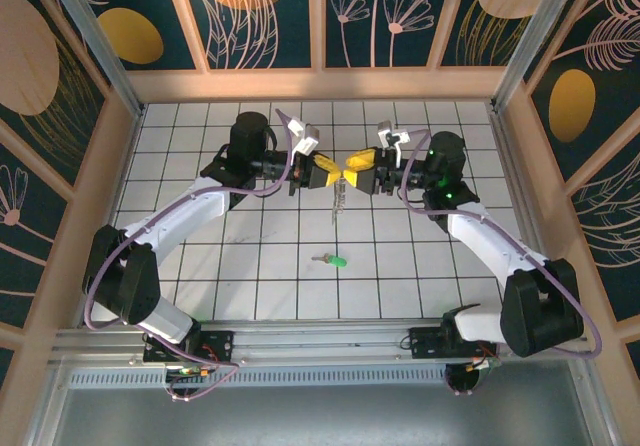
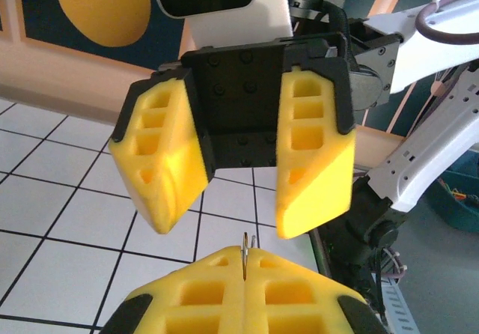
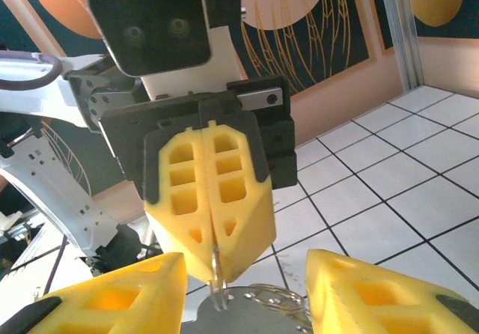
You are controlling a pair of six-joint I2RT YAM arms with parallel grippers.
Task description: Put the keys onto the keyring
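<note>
The green-headed key (image 1: pixel 336 261) lies flat on the white tiles in front of both arms, its silver blade pointing left. Above the table's middle my left gripper (image 1: pixel 328 173) is shut on the keyring (image 1: pixel 338 200), which dangles below it with its grey metal pieces. In the left wrist view the ring's thin wire (image 2: pixel 245 246) pokes up from the seam of my closed left gripper (image 2: pixel 245 257). Facing it, my right gripper (image 3: pixel 245 265) stands open, its yellow fingers (image 3: pixel 120 293) either side of the ring (image 3: pixel 218 274) and a grey metal tag (image 3: pixel 258 320), touching neither.
Wooden walls with dark floral panels (image 1: pixel 260 16) enclose the tiled table on three sides. The two arms' links (image 1: pixel 200 206) (image 1: pixel 490 236) slope in from the near corners. Bare tiles (image 1: pixel 400 276) surround the key.
</note>
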